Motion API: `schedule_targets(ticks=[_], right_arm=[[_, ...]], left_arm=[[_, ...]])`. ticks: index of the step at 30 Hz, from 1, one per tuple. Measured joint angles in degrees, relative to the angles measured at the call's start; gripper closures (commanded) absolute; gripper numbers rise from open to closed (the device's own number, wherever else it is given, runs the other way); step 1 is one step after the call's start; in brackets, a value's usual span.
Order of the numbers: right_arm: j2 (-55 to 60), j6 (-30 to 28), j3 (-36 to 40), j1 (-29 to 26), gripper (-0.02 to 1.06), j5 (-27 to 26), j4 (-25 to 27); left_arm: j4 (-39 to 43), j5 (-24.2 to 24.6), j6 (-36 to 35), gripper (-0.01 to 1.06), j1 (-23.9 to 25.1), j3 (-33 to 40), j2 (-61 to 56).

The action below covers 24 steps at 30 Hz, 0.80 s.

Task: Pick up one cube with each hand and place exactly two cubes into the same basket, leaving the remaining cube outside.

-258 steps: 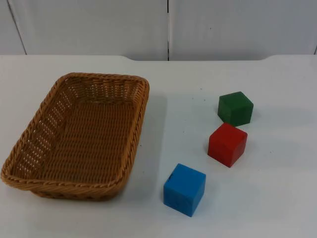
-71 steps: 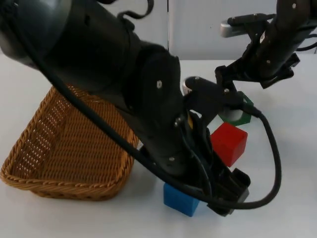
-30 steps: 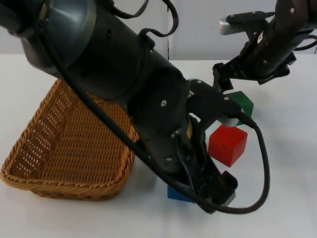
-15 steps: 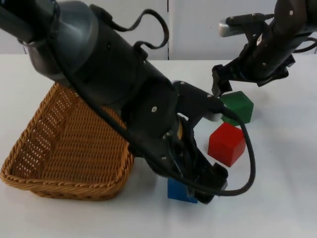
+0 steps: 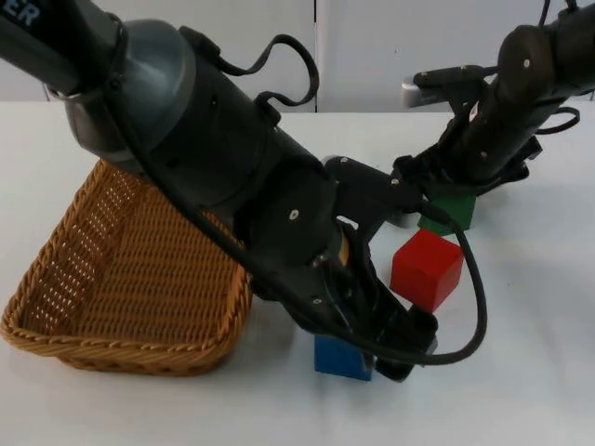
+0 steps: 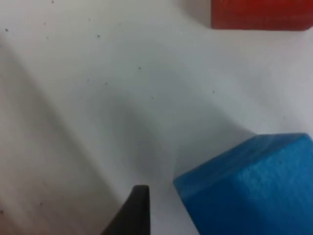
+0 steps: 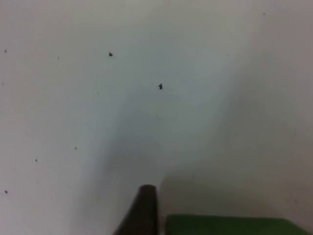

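The blue cube lies near the table's front edge, and my left gripper is down at its right side. In the left wrist view a black fingertip stands just beside the blue cube, a small gap between them, with the red cube beyond. The red cube rests untouched on the table. My right gripper is low over the green cube and hides its top. Its fingertip stands close beside the green cube. Both grippers look open.
The wicker basket stands at the left with nothing in the part that shows; the left arm crosses over its right rim. White table lies open to the right of the red cube and behind the basket.
Both arms came in over the table. Over the last second the left gripper settled at the blue cube, and the right gripper dropped down onto the green cube. Only the blue cube has moved, turning and shifting back slightly.
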Motion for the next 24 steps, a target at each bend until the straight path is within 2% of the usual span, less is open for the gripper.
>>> schedule_targets(ticks=[3, 4, 5, 6, 7, 8, 9, 10, 16, 24], right_arm=[[0.00, 0.00, 0.00, 0.00, 0.67, 1.16, 0.00], [0.00, 0.00, 0.00, 0.00, 0.80, 1.16, 0.00], [0.00, 0.00, -0.04, 0.00, 0.80, 1.78, 0.10], [0.00, 0.00, -0.15, 0.00, 0.97, 2.06, 0.10], [-0.31, 0.00, -0.15, 0.00, 1.04, 2.49, 0.10], [-0.52, 0.00, -0.15, 0.00, 1.04, 3.38, 0.10], [-1.00, 0.00, -0.15, 0.00, 1.04, 4.67, 0.10], [-1.00, 0.00, -0.15, 0.00, 1.04, 4.67, 0.10], [-8.09, 0.00, -0.15, 0.00, 1.05, 7.66, -0.34], [-21.95, -1.78, -0.15, 0.00, 1.05, 8.89, -0.34]], left_arm=[[-2.10, -0.11, -0.06, 0.34, 0.00, 0.00, 0.36], [-2.10, -0.11, -0.06, 0.46, 0.00, 0.00, 0.36], [-2.80, -0.22, -0.18, 0.46, 0.00, 0.00, 0.36], [-3.20, -0.30, -0.15, 0.67, 0.00, 0.00, 0.36], [-3.50, -0.07, -0.15, 0.78, 0.00, 0.00, 0.36], [-3.72, 0.12, -0.15, 0.86, 0.00, -0.02, 0.36], [-3.85, 0.66, -0.15, 1.00, 0.00, -0.27, 0.36], [-3.85, 0.66, -0.15, 1.05, 0.00, -0.27, 0.36], [-3.85, 5.95, 0.39, 1.05, 0.00, -0.39, -1.69], [-1.59, 11.21, 3.43, 1.05, 0.00, -0.39, -15.75]])
